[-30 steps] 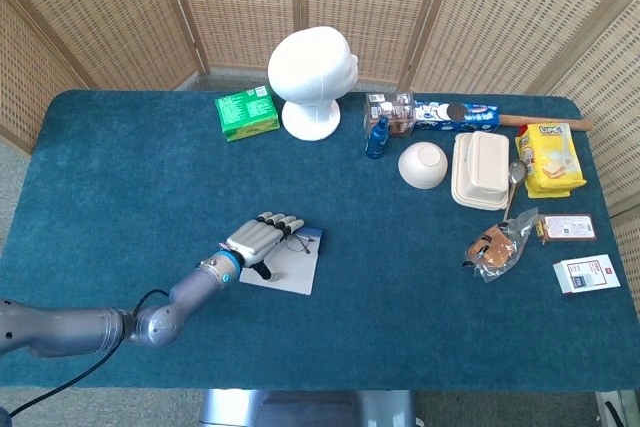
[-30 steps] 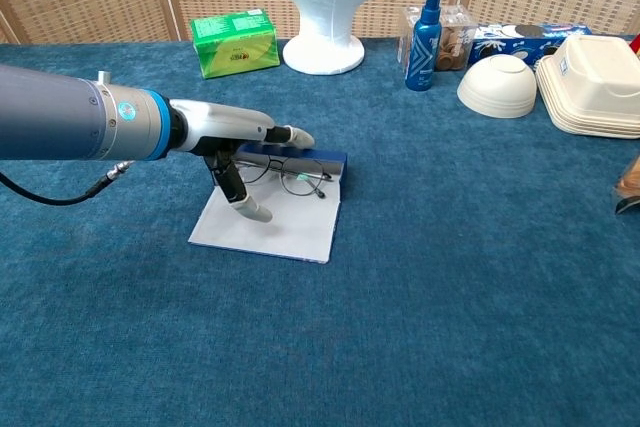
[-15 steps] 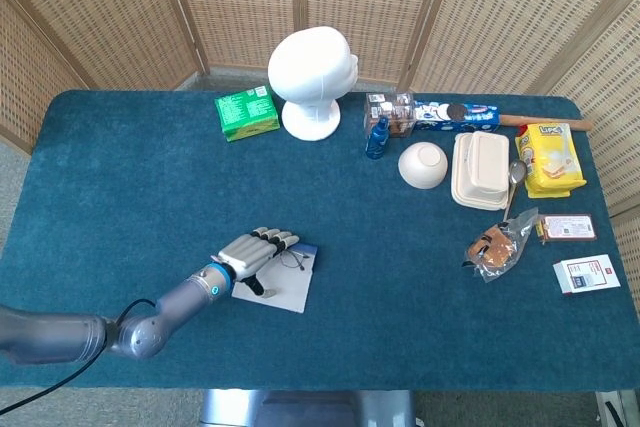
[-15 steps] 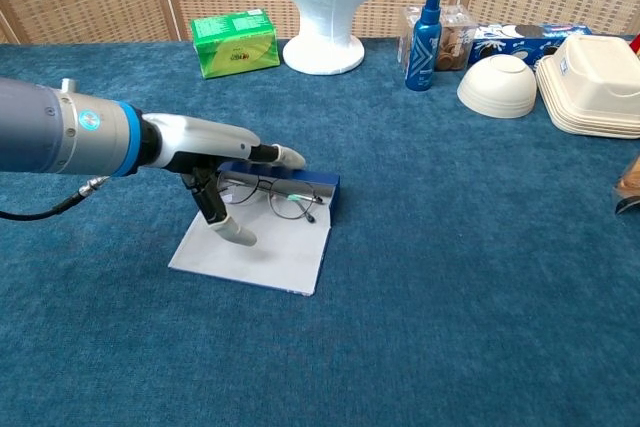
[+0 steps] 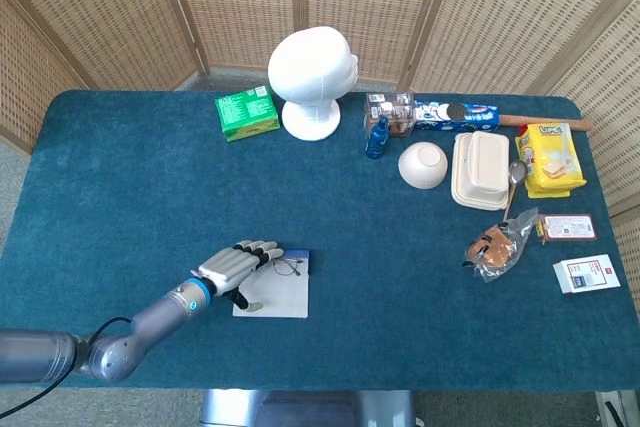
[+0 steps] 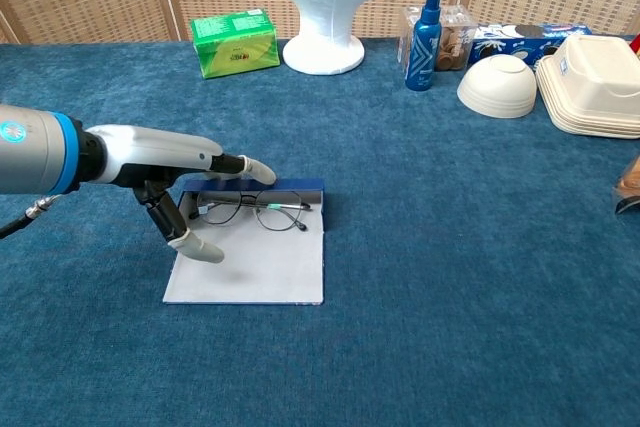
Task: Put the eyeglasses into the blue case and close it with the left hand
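Note:
The blue case (image 6: pixel 262 272) lies open and flat on the table left of centre, pale lining up, its blue edge (image 6: pixel 300 187) on the far side. The thin-framed eyeglasses (image 6: pixel 256 210) rest in it along that edge. My left hand (image 6: pixel 170 159) reaches in from the left, fingers stretched out just over the glasses and thumb pointing down onto the lining. From the head camera the hand (image 5: pixel 232 265) covers the left end of the case (image 5: pixel 277 294), and the eyeglasses (image 5: pixel 288 267) show just past its fingers. I see nothing gripped. The right hand appears in neither view.
Along the far side stand a green box (image 5: pixel 246 112), a white mannequin head (image 5: pixel 312 77), a blue bottle (image 5: pixel 377 137), a white bowl (image 5: pixel 423 164) and a foam container (image 5: pixel 481 170). Snack packets and cards (image 5: pixel 586 274) lie at the right edge.
My left hand has drawn back toward the near-left. The case, with the glasses in it, has slid and turned along with it, now square to the table edge.

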`<state>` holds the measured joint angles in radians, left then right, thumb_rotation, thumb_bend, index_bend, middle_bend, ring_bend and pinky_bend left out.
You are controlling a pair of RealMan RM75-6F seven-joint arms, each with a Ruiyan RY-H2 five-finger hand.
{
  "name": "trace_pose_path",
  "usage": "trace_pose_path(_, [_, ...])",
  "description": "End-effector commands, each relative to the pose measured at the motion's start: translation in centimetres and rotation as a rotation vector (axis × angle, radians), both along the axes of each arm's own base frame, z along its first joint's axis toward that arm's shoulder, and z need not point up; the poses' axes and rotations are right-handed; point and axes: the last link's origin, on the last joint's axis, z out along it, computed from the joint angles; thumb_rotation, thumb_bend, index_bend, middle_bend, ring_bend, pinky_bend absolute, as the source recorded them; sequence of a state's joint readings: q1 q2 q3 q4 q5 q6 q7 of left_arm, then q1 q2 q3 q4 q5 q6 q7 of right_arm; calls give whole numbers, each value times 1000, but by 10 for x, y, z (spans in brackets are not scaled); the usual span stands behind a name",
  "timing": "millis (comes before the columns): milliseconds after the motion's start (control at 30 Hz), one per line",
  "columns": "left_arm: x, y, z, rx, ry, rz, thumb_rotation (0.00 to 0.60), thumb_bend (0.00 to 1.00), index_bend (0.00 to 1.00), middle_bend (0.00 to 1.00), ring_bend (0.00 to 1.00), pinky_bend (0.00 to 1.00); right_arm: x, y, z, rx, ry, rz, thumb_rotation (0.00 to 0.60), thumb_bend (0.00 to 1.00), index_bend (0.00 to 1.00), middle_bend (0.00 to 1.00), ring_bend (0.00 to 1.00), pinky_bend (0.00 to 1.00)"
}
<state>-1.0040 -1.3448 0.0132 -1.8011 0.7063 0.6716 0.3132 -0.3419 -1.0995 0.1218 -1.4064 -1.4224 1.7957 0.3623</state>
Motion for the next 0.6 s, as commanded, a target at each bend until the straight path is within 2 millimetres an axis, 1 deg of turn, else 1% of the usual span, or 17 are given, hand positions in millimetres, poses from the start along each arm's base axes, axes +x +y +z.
trace_pose_path(33, [-1,3,0,25,-23,13,488,236,0,0,0,3,0,2,1,-3,-1,1,540,184,0,101,0,181])
trace_pose_path(267, [7,15,-9,45,-34,8,493,235,0,0,0,0,-2,6,3,-14,-1,-7,539,185,0,101,0,181])
trace_pose_path(333, [10,16,-13,34,-39,12,496,235,0,0,0,0,-2,6,3,-17,0,-8,538,186,0,100,0,181])
trace_pose_path(433, [13,13,-17,12,-36,4,488,235,0,0,0,10,-3,8,4,-22,0,-14,539,186,0,100,0,181])
trace_pose_path(600, [13,4,-17,-13,-42,-6,489,235,0,0,0,23,-3,7,4,-18,-1,-11,541,184,0,100,0,181])
